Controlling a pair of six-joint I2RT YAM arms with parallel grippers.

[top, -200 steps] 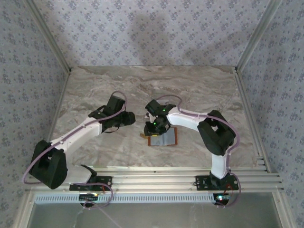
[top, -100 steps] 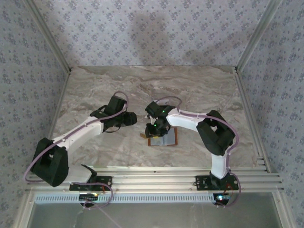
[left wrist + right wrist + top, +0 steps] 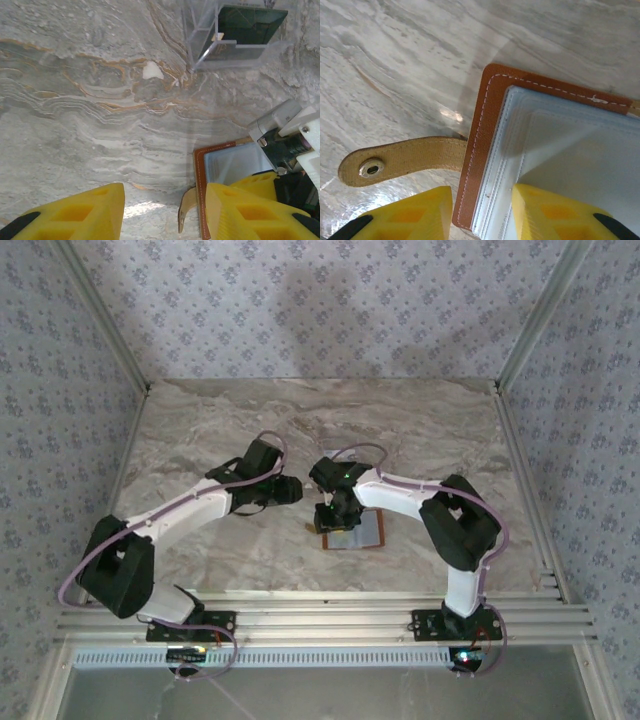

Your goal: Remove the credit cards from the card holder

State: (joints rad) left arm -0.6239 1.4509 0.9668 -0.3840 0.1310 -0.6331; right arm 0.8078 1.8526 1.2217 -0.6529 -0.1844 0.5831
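surface: grey-veined marble table (image 3: 200,430), orange streaks in places | on it, toward the near middle: tan leather card holder (image 3: 365,535), lying open and flat, pale lining up | its snap strap (image 3: 405,160): flat on the marble, sticking out from the cover's edge | also on it: clear plastic tray (image 3: 235,45), apart from the holder

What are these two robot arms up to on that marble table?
They are emptying a card holder, which lies open on the table. The right gripper hangs open over the edge next to its strap and grips nothing. The left gripper hovers open just beside it. What looks like a dark card lies in a clear tray farther off.
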